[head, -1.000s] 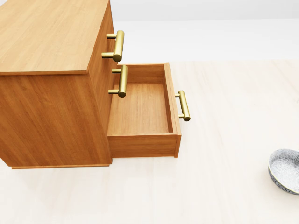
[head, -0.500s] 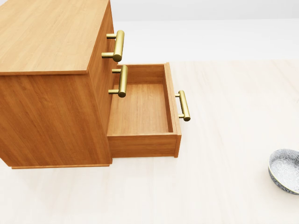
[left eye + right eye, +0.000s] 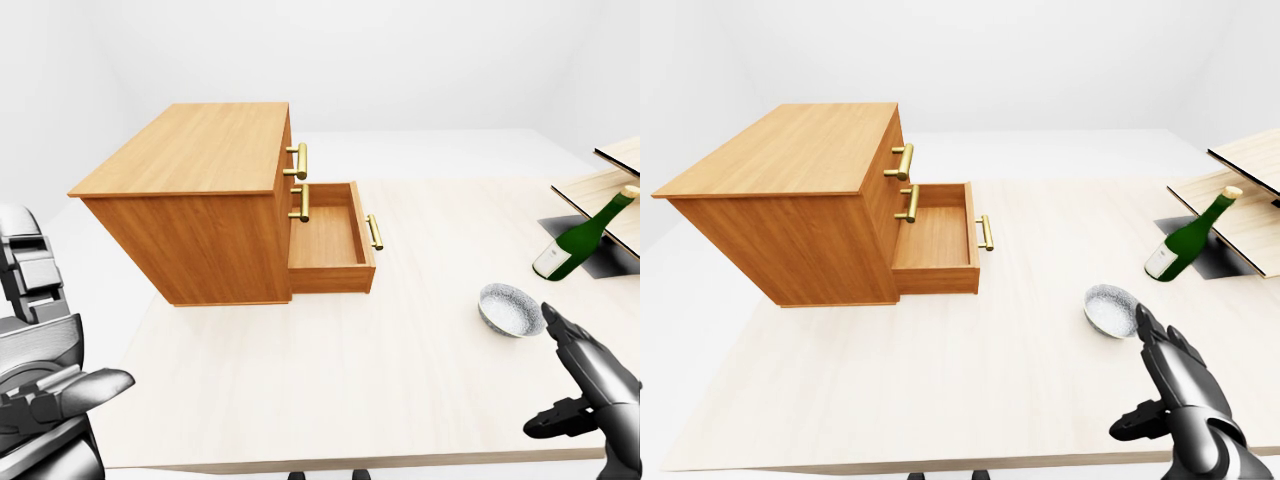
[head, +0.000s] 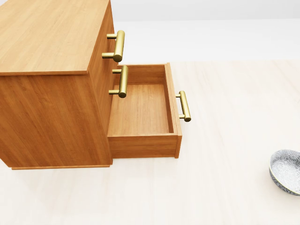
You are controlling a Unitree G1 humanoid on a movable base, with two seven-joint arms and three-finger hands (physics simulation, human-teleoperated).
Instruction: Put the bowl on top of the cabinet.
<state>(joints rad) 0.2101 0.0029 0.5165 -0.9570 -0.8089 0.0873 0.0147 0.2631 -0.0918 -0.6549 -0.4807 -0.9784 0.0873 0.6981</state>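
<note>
Open-fingered and empty, my right hand (image 3: 1180,395) hangs just beside the small grey patterned bowl (image 3: 1110,310) toward the pale wooden bench's (image 3: 380,390) right edge, far nearer than my left hand (image 3: 60,395), with the brown wooden cabinet (image 3: 195,170) well apart leftward.

a bare simulated room with a homely look: blank white walls (image 3: 430,60), a pale wood table (image 3: 400,390), a wooden cabinet (image 3: 200,190) with brass handles (image 3: 299,161), and a green bottle (image 3: 575,240).
</note>
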